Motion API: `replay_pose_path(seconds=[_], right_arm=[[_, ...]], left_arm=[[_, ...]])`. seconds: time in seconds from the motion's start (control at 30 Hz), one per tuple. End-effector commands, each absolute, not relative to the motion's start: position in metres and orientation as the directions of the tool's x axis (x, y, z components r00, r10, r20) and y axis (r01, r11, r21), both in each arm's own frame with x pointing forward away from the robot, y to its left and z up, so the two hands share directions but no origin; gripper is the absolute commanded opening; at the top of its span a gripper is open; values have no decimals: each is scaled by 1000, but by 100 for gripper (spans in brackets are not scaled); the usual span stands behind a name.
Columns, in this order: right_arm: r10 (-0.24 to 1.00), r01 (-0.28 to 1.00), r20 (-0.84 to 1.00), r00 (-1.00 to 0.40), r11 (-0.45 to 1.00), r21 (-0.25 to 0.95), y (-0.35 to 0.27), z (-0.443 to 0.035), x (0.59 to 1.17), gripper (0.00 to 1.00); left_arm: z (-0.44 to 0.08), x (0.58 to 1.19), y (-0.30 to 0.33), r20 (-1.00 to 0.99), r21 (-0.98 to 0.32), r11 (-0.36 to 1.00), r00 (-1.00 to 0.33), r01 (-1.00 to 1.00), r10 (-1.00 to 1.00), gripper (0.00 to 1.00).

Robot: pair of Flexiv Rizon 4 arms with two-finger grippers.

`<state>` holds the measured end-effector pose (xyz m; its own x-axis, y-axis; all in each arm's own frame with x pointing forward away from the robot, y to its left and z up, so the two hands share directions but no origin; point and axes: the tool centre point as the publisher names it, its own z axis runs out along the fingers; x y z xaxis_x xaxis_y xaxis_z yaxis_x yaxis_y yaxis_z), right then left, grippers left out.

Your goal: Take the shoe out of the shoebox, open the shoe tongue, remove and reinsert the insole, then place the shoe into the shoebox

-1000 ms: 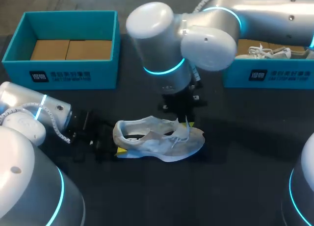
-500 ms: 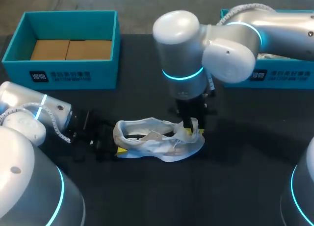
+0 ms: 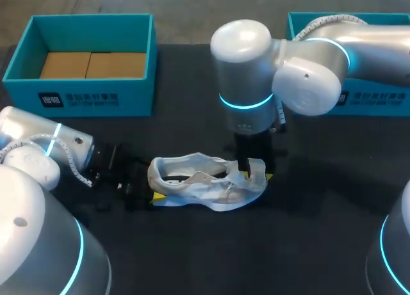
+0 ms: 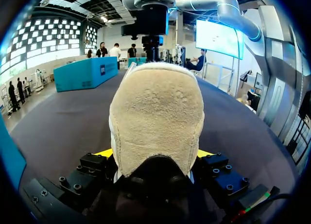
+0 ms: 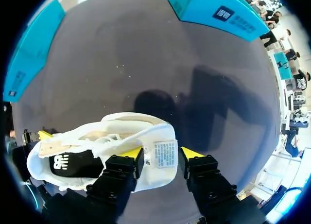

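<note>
Yellow tips of the right claw (image 5: pixel 161 153) sit half open on either side of the tongue (image 5: pixel 163 136), letting go of it on the white shoe (image 3: pixel 205 183), which lies on the dark table (image 3: pixel 307 244), out of the shoebox (image 3: pixel 90 93). At the other end the left claw (image 4: pixel 154 155) clamps the heel. Light, soft stuff, I'd say: the tongue flops, so take it near its top edge, while the heel is the stiffer anchor. The tongue's label (image 5: pixel 164 154) and the shoebox print are too small to read.

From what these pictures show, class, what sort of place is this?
Probably a robot testing bench: a left arm and a right arm over a dark table, with a white shoe and a teal shoebox.
</note>
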<state>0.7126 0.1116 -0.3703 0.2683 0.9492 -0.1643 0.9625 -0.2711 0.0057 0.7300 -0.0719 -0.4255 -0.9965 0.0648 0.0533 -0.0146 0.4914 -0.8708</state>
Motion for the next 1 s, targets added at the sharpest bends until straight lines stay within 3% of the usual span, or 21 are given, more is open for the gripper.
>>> replay_pose_path(seconds=[0.03, 0.1, 0.2, 1.0], right_arm=[[873, 888, -168, 459, -455, 63, 118, -366, 705, 75], [874, 890, -169, 455, -449, 74, 119, -360, 705, 95], [881, 898, -173, 440, -430, 95, 122, -349, 704, 100], [964, 970, -203, 173, -130, 205, 169, -271, 718, 100]], left_arm=[[-429, 731, -73, 54, -870, 493, -996, -15, 65, 0], [-429, 731, -73, 54, -870, 493, -996, -15, 65, 0], [-429, 731, -73, 54, -870, 493, -996, -15, 65, 0], [-429, 731, -73, 54, -870, 493, -996, -15, 65, 0]])
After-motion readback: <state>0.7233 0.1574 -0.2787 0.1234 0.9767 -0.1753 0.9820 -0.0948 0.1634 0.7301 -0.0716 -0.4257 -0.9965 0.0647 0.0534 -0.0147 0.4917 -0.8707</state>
